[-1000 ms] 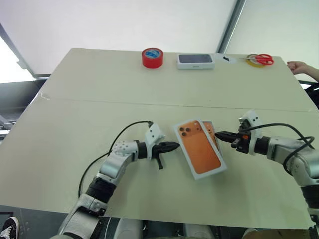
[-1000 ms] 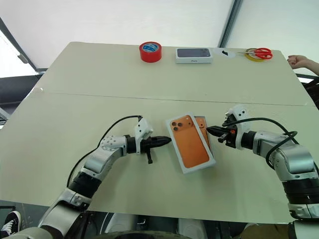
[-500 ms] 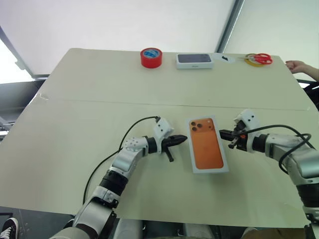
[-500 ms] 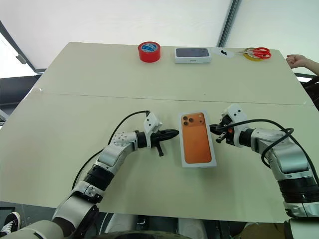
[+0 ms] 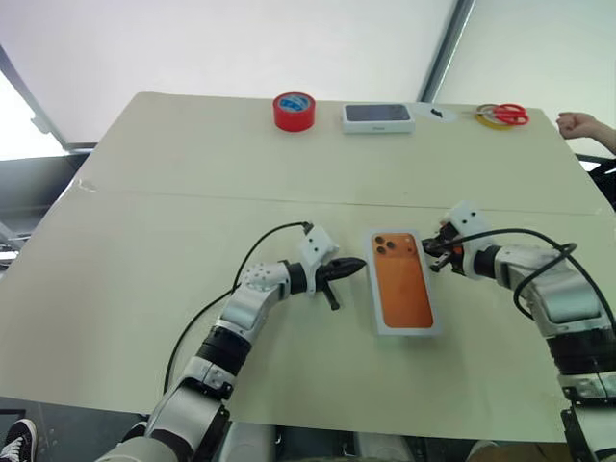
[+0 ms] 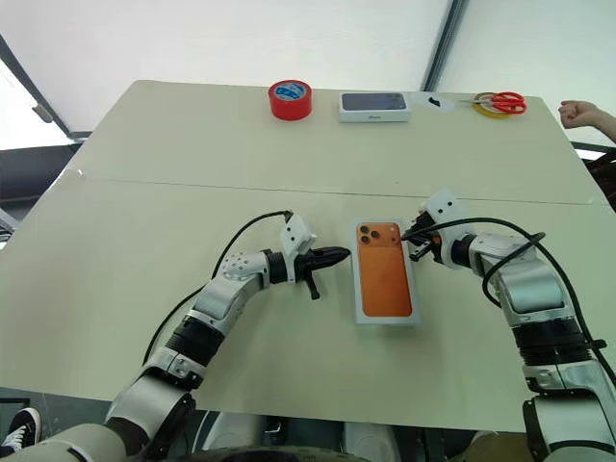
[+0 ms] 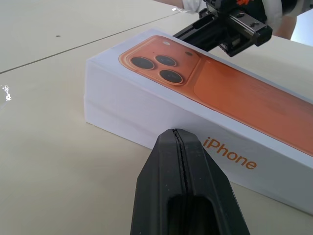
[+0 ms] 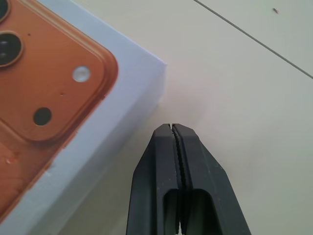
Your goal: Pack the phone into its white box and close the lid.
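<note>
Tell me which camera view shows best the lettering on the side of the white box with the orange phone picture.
The left wrist view: the white box turns its long side to it, so the orange lettering reads clearly. The two eye views show the box from above, its printed top facing up. The right wrist view shows one corner.

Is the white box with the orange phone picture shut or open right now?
Shut: the lid with the orange phone print sits squarely over the white cardboard box, one thin seam along its side.

Beige table point(image 5: 144, 241) with a seam, pale wall point(image 5: 241, 38), dark beam point(image 5: 445, 48)
</note>
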Robot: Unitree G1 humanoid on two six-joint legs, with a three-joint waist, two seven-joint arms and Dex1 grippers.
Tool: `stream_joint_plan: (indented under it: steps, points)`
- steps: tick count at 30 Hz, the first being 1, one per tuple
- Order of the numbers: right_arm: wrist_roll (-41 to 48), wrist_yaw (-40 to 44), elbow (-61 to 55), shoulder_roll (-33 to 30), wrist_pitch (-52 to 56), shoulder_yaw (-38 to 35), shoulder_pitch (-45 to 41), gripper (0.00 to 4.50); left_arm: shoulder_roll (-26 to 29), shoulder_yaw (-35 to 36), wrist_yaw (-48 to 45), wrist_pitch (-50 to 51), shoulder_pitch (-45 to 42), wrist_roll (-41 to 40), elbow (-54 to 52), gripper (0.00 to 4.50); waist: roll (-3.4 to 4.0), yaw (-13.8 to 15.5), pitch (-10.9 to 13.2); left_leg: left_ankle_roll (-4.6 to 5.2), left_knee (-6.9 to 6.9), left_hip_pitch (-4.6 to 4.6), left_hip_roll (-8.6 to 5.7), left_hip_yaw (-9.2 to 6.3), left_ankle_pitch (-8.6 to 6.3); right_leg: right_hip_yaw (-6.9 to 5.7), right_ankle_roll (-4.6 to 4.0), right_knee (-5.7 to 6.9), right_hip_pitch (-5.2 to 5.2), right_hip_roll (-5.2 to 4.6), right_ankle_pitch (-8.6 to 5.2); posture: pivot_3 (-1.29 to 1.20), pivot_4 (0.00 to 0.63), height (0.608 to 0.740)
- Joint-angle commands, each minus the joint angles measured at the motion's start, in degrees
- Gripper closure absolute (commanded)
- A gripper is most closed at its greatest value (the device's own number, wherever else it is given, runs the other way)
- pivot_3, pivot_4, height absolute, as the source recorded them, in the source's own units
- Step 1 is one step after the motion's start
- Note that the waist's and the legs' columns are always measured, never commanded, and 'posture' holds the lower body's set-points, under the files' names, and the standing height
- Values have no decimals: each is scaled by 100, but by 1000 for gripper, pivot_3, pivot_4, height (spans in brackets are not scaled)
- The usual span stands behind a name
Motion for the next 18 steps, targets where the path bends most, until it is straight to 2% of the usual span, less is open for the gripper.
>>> stream_joint_plan:
  steps: [1,9,18]
  points:
    - [-107,30,-91,59,-79,-24,-174,4452,-104,20,27,-151,-133,44,-60,4500,0,3,0,1,0,0,0,0,-1,0,0,0,0,0,0,0,150,740]
    - [-459,-111,133,409,-141,145,-642,4452,-223,145,72,-202,-322,27,207,4500,0,-3,0,-7,0,0,0,1,4,0,0,3,-3,1,0,0,150,740]
    - [-848,-168,565,563,-375,231,-612,4452,-185,124,104,-279,-240,138,215,4500,0,-5,0,-14,1,-1,-1,3,8,0,0,2,-2,1,0,0,150,740]
